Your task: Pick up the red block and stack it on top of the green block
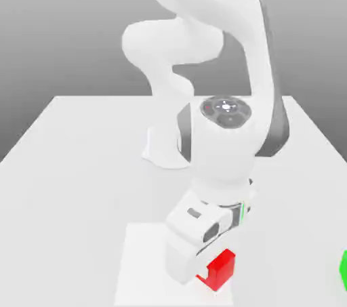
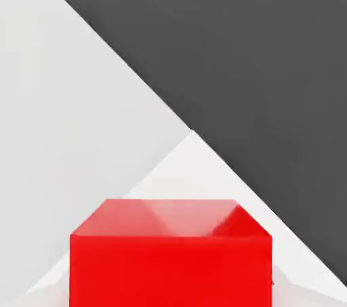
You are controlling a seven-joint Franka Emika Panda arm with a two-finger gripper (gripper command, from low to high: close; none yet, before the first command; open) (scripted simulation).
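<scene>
One red block [image 1: 220, 270], the item to be stacked, is at the pincer [image 1: 209, 274], over or on the white panel [image 1: 139, 258] near that panel's edge toward the exterior view's right. Whether the pincer stands wide or has narrowed onto the block cannot be determined; nor can contact between block and panel be confirmed. The green block [image 1: 344, 270] lies well apart, cut by the frame at the exterior view's right; nothing is seen stacked on it. Step in hand, by judgement: securing the red block. Next move calls for a confirmed grip, a straight lift to clear the green block's height, then a carry toward the exterior view's right and a square set-down. Risk noted: a skewed grip could leave the block overhanging its support. Surface [image 1: 57, 211]: pale, smooth, plain, its far corners visible behind the white robot arm [image 1: 227, 139], whose base [image 1: 164, 148] stands inward of the far edge. Room: a plain grey backdrop [image 1: 74, 28], darker toward the surface's far edge; no furnishings recorded. Hand view shows a dark grey area [image 2: 257, 62] beyond the panel's corner.
</scene>
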